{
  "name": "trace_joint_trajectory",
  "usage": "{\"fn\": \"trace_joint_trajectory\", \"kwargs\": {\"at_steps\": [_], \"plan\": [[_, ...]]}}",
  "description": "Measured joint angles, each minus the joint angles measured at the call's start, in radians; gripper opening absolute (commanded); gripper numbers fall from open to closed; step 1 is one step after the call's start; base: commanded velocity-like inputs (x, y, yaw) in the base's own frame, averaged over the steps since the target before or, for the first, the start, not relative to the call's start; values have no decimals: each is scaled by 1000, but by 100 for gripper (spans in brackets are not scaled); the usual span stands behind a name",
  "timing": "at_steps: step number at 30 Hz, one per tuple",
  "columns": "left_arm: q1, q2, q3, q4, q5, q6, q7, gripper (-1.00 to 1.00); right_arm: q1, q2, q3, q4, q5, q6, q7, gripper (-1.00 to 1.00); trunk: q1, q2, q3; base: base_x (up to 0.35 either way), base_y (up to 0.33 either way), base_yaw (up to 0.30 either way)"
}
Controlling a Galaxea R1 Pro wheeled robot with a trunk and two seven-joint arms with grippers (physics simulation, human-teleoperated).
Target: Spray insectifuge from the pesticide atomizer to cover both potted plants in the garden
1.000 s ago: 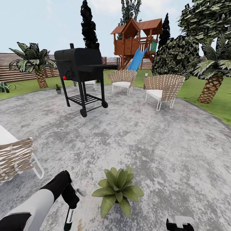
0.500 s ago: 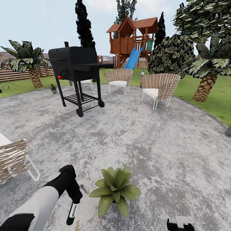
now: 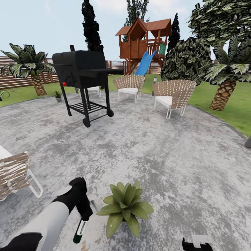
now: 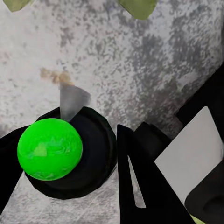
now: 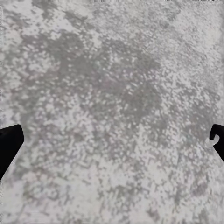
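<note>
Currently, the pickup step is complete: the left gripper (image 3: pixel 82 223) has its jaws clamped on the pesticide atomizer (image 3: pixel 78 232), held low over the stone patio (image 3: pixel 167 150) just beside the near potted plant (image 3: pixel 124 206). No mist is discernible on its leaves, but spraying has begun. The second potted plant (image 3: pixel 57 95) stands well apart, near the fence. The right gripper (image 5: pixel 112 140) hangs over bare patio, jaws apart.

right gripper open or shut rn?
Open. In the right wrist view the right gripper has its two dark fingertips far apart at opposite edges, with bare stone patio between them and nothing held.
</note>
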Motion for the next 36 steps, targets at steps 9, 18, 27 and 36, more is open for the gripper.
{"fn": "trace_joint_trajectory", "kwargs": {"at_steps": [9, 18, 27, 36], "plan": [[14, -10, -26, -8, -67, -2, 0, -100, 0, 0, 0, -1, 0, 0, -1, 100, 0, 0, 0, 43, 0, 0], [19, 70, -22, 8, -67, -17, -3, -100, 0, 1, 0, -2, -1, 0, -1, 100, 0, 0, 0, 0, 0, -102], [8, 63, -17, -8, -58, -5, -1, -100, -1, 1, 1, -3, 0, 0, 0, 100, 0, 0, 0, 0, 0, -173], [12, 68, -18, -9, -59, -3, 2, -100, 0, 2, 0, -3, -1, 0, 0, 100, 1, 0, -12, -48, 0, -1]]}}
